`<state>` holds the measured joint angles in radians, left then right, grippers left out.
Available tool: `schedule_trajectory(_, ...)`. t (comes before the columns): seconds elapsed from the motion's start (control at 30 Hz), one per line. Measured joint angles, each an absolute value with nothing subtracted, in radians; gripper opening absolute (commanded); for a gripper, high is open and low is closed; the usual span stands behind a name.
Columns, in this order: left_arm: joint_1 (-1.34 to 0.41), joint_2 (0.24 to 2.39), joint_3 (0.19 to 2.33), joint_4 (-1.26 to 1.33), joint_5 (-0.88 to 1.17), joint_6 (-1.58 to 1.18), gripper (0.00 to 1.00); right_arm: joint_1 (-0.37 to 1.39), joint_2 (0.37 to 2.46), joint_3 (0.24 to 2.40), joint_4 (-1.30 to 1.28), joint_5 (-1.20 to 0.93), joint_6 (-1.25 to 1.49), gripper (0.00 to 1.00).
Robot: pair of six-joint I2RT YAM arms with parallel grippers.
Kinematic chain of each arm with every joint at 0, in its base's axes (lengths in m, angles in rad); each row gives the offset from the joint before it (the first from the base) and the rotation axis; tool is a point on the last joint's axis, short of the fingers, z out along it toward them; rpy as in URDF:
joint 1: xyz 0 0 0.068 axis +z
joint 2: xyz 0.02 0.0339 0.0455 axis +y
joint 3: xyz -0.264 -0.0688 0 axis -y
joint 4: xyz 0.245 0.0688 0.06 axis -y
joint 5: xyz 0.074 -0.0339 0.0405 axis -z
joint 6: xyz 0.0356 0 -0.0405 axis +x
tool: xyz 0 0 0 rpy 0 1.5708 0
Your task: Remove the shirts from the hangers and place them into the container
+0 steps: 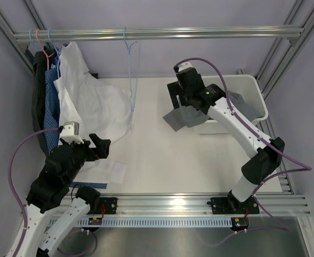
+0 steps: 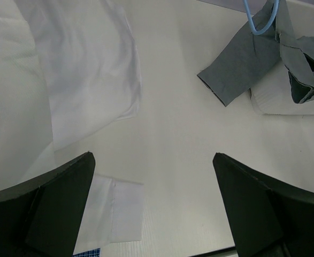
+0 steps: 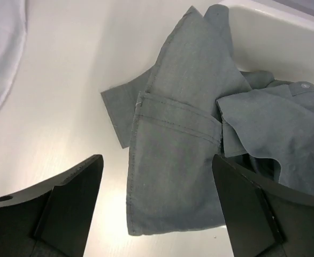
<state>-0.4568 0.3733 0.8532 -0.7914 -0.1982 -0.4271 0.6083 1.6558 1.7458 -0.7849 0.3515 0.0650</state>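
L gripper (image 2: 152,156) is hovering wide open, near left; white shirt (image 1: 92,101) is hanging off hangers (image 1: 51,45) far left, hem on table (image 1: 157,160). Empty blue hanger (image 1: 132,69) is hanging mid-rail (image 1: 210,33). R gripper (image 3: 157,156) is standing open, gripping nothing, over grey shirt (image 1: 181,118), which is draping over container (image 1: 250,88) left rim, far right.

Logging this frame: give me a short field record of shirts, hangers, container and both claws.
grey shirt: partly in container, one sleeve hanging over the rim onto the table
white shirt: hanging at left, hem spread on table
empty hanger: light blue, on rail
left claw: open, holding nothing
right claw: open above grey shirt
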Motion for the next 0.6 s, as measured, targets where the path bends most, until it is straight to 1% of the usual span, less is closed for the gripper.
schedule_trajectory(0.1,-0.457,0.382,0.853,-0.791,-0.197,-0.427,0.99,0.639,1.708,1.746,-0.805,0.41,0.05,0.93)
schedule_trajectory(0.37,-0.457,0.395,0.853,-0.792,-0.194,-0.427,0.99,0.648,1.87,1.749,-0.844,0.543,0.041,0.93)
schedule_trajectory(0.5,-0.457,0.395,0.853,-0.793,-0.193,-0.427,0.99,0.654,1.929,1.764,-0.852,0.593,0.041,0.89)
schedule_trajectory(0.6,-0.457,0.395,0.854,-0.793,-0.194,-0.427,0.99,0.656,1.951,1.774,-0.855,0.633,0.04,0.81)
